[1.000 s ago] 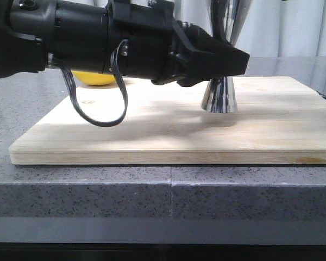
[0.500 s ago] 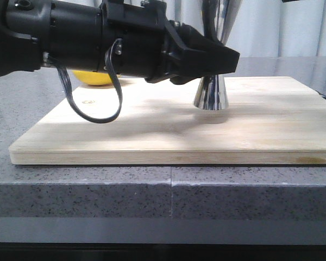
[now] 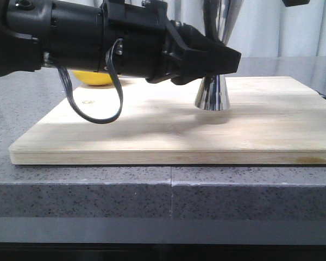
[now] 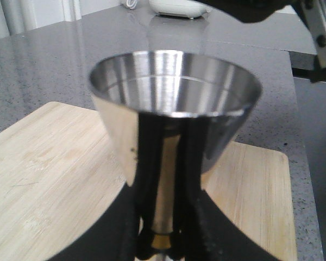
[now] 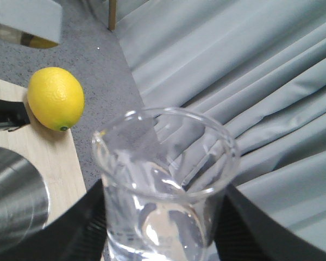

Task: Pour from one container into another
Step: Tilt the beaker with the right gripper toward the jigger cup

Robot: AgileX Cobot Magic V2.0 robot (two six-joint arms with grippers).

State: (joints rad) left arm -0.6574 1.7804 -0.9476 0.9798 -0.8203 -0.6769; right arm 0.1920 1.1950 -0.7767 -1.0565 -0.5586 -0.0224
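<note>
Left gripper (image 3: 220, 57) reaches in from the left, low over the wooden board (image 3: 152, 136), fingers closed on the narrow waist of the steel jigger (image 3: 212, 95). In the front view the jigger's lower cone looks raised slightly off the board, with a soft shadow under it; whether it touches the wood cannot be told for certain. The left wrist view shows the jigger (image 4: 174, 103) upright, open cup facing up, black fingers (image 4: 193, 179) pressed on either side of the stem. Right gripper (image 5: 163, 239) is closed around a small clear glass beaker (image 5: 165, 179), black fingers (image 5: 81, 228) against both of its sides; the beaker's mouth faces the camera, with grey curtain (image 5: 250, 70) behind it. The jigger's rim (image 5: 13, 201) appears beside and below the beaker in that view. A lemon (image 5: 55, 98) lies at the board's far edge, well apart from both vessels. The board rests on a grey speckled counter (image 3: 98, 196).
</note>
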